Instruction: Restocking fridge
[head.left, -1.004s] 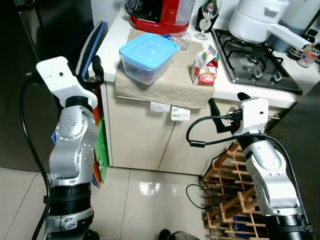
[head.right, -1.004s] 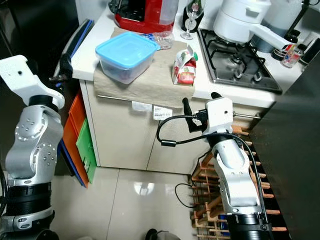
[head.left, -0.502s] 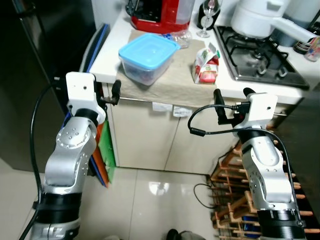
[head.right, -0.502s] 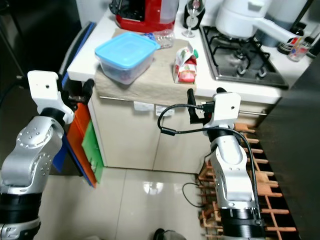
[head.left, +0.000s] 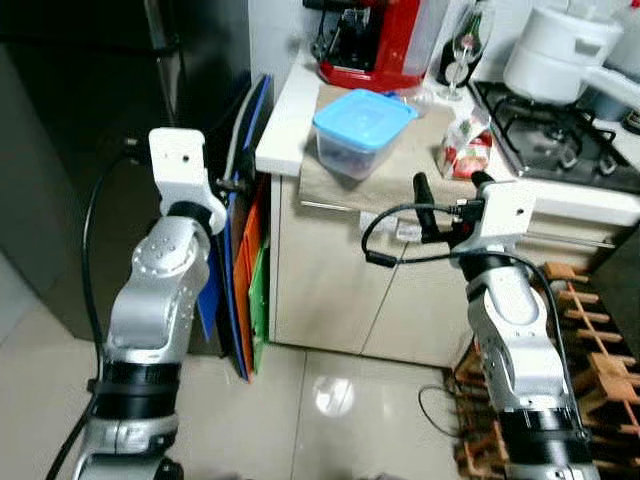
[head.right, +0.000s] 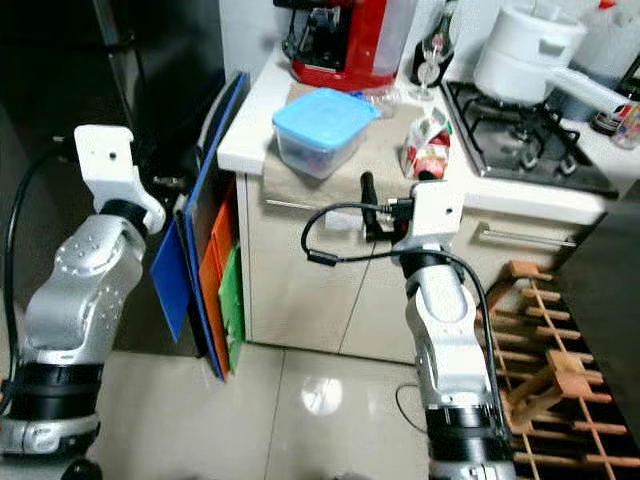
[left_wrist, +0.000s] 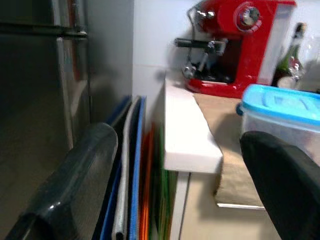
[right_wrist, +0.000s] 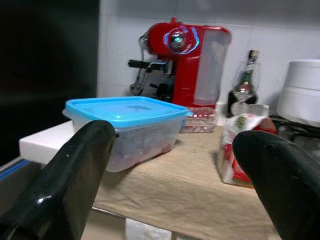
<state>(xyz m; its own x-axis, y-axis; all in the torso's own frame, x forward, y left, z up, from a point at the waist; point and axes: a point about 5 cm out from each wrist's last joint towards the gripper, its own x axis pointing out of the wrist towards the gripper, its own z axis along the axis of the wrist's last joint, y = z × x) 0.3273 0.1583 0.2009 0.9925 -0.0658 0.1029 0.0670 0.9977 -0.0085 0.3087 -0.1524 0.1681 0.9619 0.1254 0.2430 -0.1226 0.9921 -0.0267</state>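
At far left stands a dark steel fridge (head.left: 90, 150), and beside it the left gripper (left_wrist: 175, 175), fingers spread and holding nothing, is raised near flat blue, orange and green boards (head.left: 245, 260) leaning against the cabinet. On the white counter (head.left: 285, 125), a clear plastic container with a light blue lid (head.left: 362, 130) rests on a beige cloth (head.left: 400, 180), with a red coffee machine (head.left: 375, 45) behind it and a red-and-white carton (head.left: 462, 150) to its right. The right gripper (right_wrist: 175, 185), also spread and empty, is held before the counter edge near the carton, with a gas hob (head.left: 545, 130) carrying a white pot (head.left: 560, 50) at far right.

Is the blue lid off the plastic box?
No, the blue lid sits closed on the plastic box on the counter.
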